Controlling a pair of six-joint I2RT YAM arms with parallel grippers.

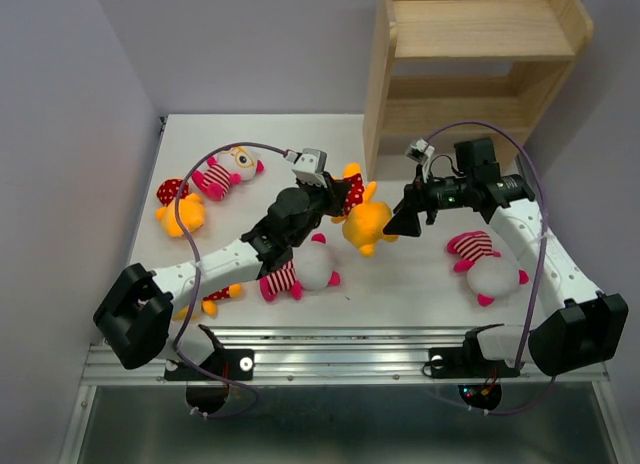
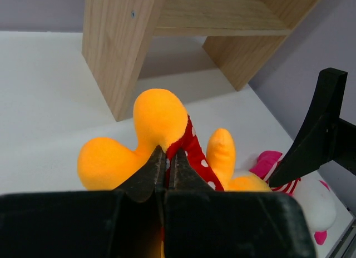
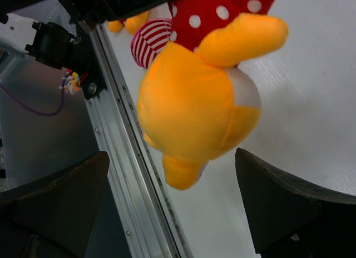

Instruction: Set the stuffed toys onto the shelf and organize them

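Note:
My left gripper (image 1: 338, 199) is shut on the red dotted outfit of a yellow-orange stuffed toy (image 1: 366, 222) and holds it above the table. The left wrist view shows its closed fingertips (image 2: 167, 153) pinching the red cloth of that toy (image 2: 158, 116). My right gripper (image 1: 404, 220) is open just right of the toy's head. In the right wrist view the toy (image 3: 189, 102) hangs in front of the spread gripper (image 3: 172, 155), not touching it. The wooden shelf (image 1: 470, 64) stands at the back right and also shows in the left wrist view (image 2: 117, 52).
On the table lie a striped toy (image 1: 232, 169) and a yellow toy (image 1: 180, 206) at left, a striped toy (image 1: 300, 269) and a yellow toy (image 1: 215, 296) by the left arm, and a striped toy (image 1: 487, 264) under the right arm. A metal rail (image 1: 340, 344) edges the front.

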